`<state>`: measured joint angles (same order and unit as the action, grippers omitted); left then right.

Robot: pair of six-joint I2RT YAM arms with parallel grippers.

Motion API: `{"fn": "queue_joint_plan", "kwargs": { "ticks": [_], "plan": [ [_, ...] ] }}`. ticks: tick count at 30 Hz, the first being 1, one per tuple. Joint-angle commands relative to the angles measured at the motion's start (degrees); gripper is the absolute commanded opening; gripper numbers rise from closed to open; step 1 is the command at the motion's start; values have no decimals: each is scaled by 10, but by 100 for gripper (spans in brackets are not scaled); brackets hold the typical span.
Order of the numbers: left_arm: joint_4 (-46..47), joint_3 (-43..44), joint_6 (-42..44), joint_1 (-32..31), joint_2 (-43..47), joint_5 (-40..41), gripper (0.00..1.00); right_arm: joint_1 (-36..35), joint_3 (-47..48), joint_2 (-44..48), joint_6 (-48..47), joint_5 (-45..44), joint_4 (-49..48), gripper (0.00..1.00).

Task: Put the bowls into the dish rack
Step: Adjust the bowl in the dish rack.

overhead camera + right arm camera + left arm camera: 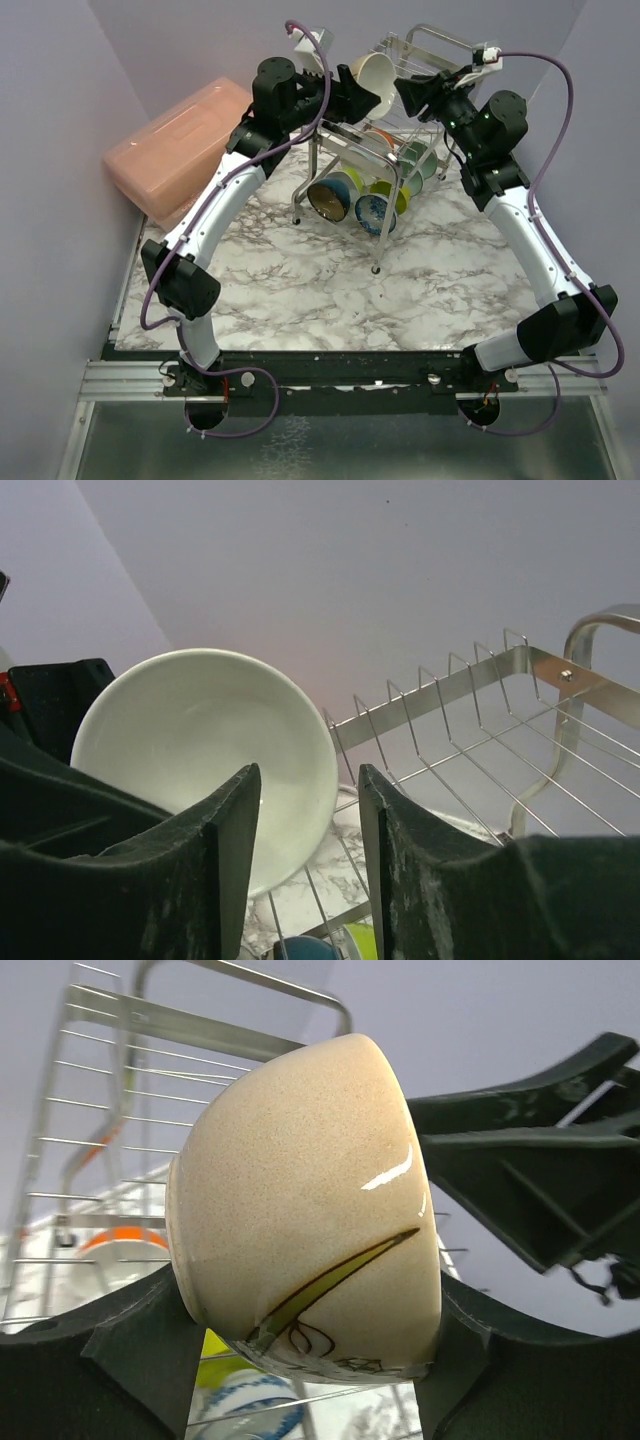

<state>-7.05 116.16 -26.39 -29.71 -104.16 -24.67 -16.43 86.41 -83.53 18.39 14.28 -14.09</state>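
My left end effector (pixel 305 1360) is pinching the bowl (pixel 300 1200) above the rack (pixel 450 693), my right end effector (pixel 305 860) spread; the glossy bowl could be slipping loose

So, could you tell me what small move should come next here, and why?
Probably back the right tool off: its jaws stand open at the rim of the cream bowl, while the left tool clamps it by the dish rack.

Pale lilac walls (pixel 60 80), seemingly marble tabletop (pixel 330 300)
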Motion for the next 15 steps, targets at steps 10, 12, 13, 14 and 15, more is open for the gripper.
{"fn": "queue_joint_plan", "kwargs": {
  "ticks": [10,12,13,14,15],
  "plan": [
    [23,-6,256,-44,26,132,0,0,-9,55,4,-37,34,57],
    [16,-5,297,-51,27,143,0,0,-5,63,12,-36,49,61],
    [13,-5,315,-55,27,148,0,0,-2,68,15,-33,58,63],
    [11,-5,334,-58,28,156,0,1,1,71,20,-31,65,64],
    [10,-5,353,-62,28,164,0,1,5,73,24,-28,75,65]
  ]
}}
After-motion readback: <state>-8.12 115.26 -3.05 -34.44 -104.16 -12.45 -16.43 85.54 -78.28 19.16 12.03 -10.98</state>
